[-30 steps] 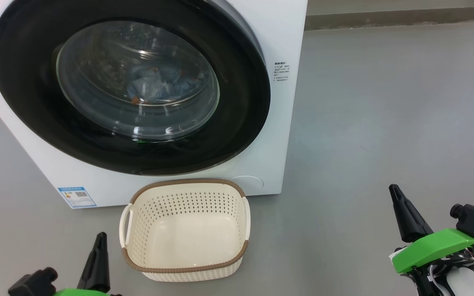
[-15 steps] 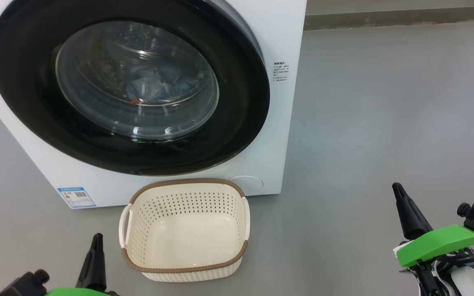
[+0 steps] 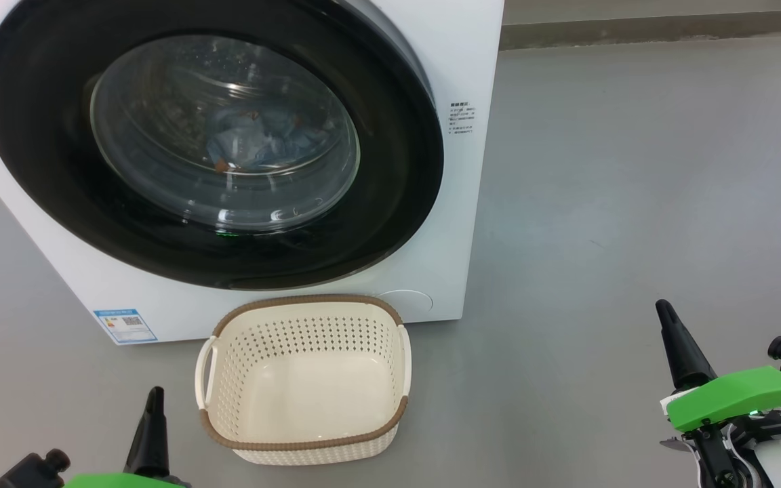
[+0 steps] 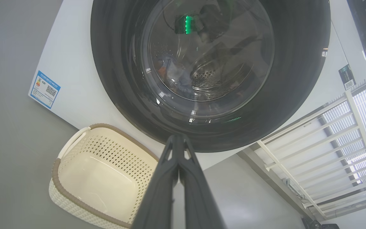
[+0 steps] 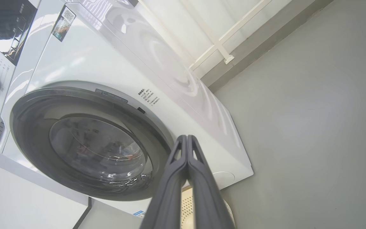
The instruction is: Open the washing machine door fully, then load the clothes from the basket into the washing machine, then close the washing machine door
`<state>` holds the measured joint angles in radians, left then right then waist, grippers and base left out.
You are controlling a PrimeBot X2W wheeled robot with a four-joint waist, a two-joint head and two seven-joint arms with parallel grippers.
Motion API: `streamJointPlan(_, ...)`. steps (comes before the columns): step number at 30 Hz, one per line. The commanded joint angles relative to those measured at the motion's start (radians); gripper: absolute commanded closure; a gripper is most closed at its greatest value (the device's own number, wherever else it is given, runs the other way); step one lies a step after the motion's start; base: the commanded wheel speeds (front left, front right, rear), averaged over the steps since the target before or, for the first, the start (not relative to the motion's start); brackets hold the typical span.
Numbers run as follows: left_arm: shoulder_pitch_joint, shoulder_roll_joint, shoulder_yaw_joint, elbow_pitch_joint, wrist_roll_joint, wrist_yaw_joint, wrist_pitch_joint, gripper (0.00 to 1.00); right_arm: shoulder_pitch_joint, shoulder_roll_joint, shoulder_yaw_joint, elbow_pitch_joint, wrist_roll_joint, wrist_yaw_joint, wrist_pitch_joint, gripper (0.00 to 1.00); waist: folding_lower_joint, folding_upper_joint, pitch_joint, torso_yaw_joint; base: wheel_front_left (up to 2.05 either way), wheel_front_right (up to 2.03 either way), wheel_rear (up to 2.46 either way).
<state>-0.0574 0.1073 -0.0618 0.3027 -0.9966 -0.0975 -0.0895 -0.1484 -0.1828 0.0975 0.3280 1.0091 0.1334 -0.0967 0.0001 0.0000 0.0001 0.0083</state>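
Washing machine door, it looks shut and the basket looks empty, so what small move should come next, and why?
Probably just settle both arms at rest. The washing machine door sits flush, the clothes lie behind its glass, the basket is empty, and the left end effector and right end effector are shut on nothing, clear of the washing machine.

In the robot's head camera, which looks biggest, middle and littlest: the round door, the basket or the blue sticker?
1. washing machine door: biggest by far, even with its top cut off by the picture's edge.
2. basket: middle.
3. blue sticker: littlest.
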Motion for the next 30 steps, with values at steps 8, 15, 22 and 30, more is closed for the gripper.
streamJointPlan(8, -0.043, 0.001, 0.041, -0.032, -0.084, -0.012, 0.027, 1.0, -0.004, 0.009, -0.026, -0.036, 0.087, -0.001, 0.027, 1.0, -0.0001, 0.0, 0.0, -0.001, 0.0, 0.0, 0.0)
streamJointPlan(15, -0.044, -0.006, 0.056, -0.034, -0.145, -0.014, 0.048, 1.0, 0.001, 0.023, -0.047, -0.041, 0.146, -0.002, 0.047, 1.0, -0.0001, 0.0, 0.0, -0.002, 0.0, 0.0, 0.0)
streamJointPlan(22, -0.047, -0.013, 0.074, -0.036, -0.214, -0.017, 0.071, 1.0, 0.006, 0.039, -0.071, -0.046, 0.213, -0.002, 0.071, 1.0, -0.0001, 0.0, 0.0, -0.003, 0.0, 0.0, 0.0)
streamJointPlan(30, -0.049, -0.021, 0.092, -0.039, -0.282, -0.02, 0.094, 1.0, 0.01, 0.054, -0.095, -0.052, 0.281, -0.002, 0.095, 1.0, -0.0001, 0.0, 0.0, -0.004, 0.0, 0.0, 0.0)
